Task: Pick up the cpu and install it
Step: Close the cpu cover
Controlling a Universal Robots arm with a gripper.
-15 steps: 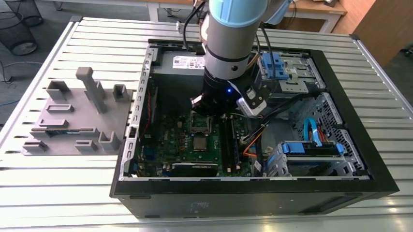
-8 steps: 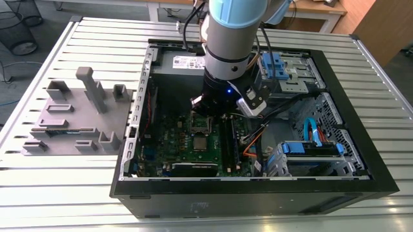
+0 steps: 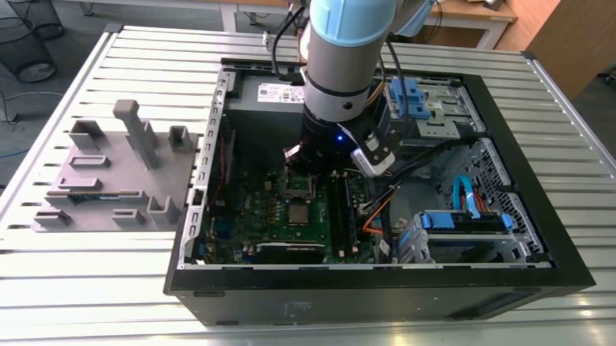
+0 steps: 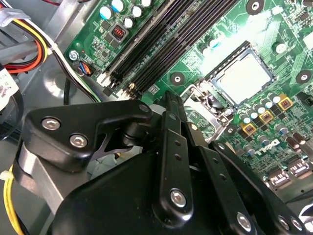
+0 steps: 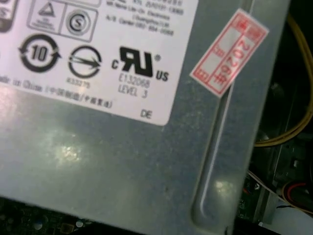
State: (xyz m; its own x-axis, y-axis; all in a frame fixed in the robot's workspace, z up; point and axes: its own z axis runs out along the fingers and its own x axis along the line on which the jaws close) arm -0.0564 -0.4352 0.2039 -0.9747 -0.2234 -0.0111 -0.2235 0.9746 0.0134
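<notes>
The cpu (image 3: 299,213) is a small silver square lying flat in its socket on the green motherboard (image 3: 260,209) inside the open computer case. In the second wrist view the cpu (image 4: 242,78) sits inside the dark socket frame, with the metal bracket (image 4: 205,100) flipped open beside it. My gripper (image 3: 303,171) hangs low inside the case, just behind the socket and above the open bracket. Its black linkages (image 4: 171,147) reach toward the bracket. Nothing is seen in the gripper.
A grey power supply (image 5: 122,161) with a white label stands close by, at the back of the case (image 3: 279,94). Black memory slots (image 4: 161,44) run beside the socket. Coloured cables (image 4: 29,44), blue drive cages (image 3: 462,216) and a grey fixture (image 3: 115,173) on the exterior view's left surround the work.
</notes>
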